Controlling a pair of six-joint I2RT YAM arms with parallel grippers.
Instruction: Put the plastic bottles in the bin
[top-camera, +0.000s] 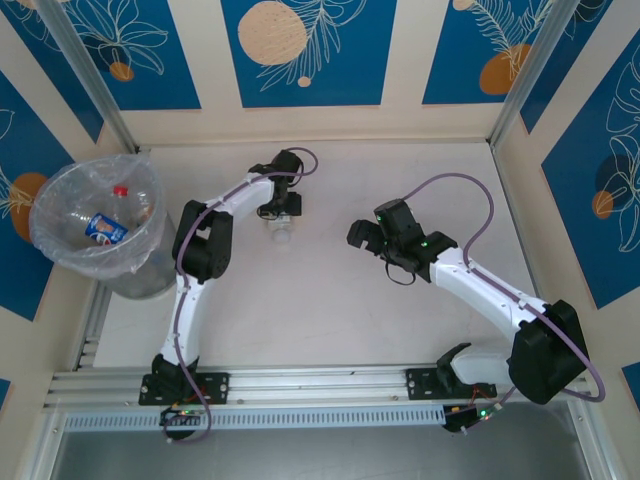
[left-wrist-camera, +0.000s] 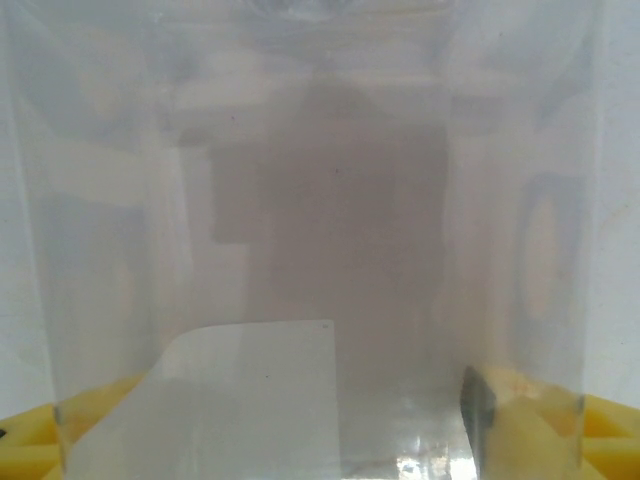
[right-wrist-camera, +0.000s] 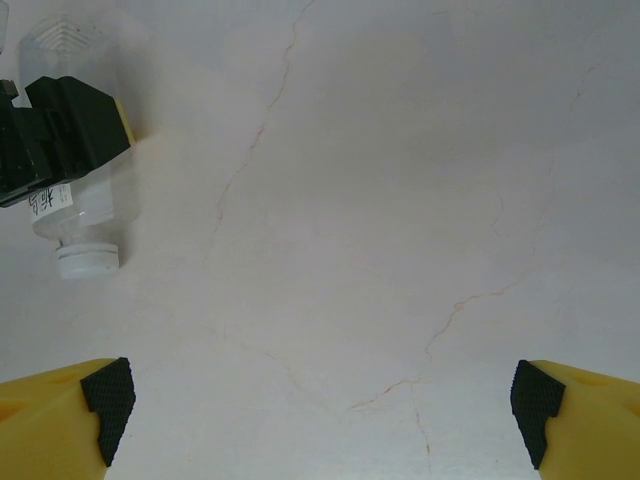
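Pale tabletop (right-wrist-camera: 350, 200) — clear bottle (left-wrist-camera: 320, 200) between left jaws, grip unclear; right jaws wide apart.

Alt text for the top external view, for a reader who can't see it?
The left pincer is down over a clear white-capped bottle lying mid-table. The right pincer hangs open over bare table; the lined bin at left holds other bottles.

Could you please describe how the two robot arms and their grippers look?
Both the left arm and the right arm have white tube-shaped links joined by bulky black joints. A thin purple cable loops along each. The right gripper has yellow fingers tipped with black pads; the left gripper looks the same.
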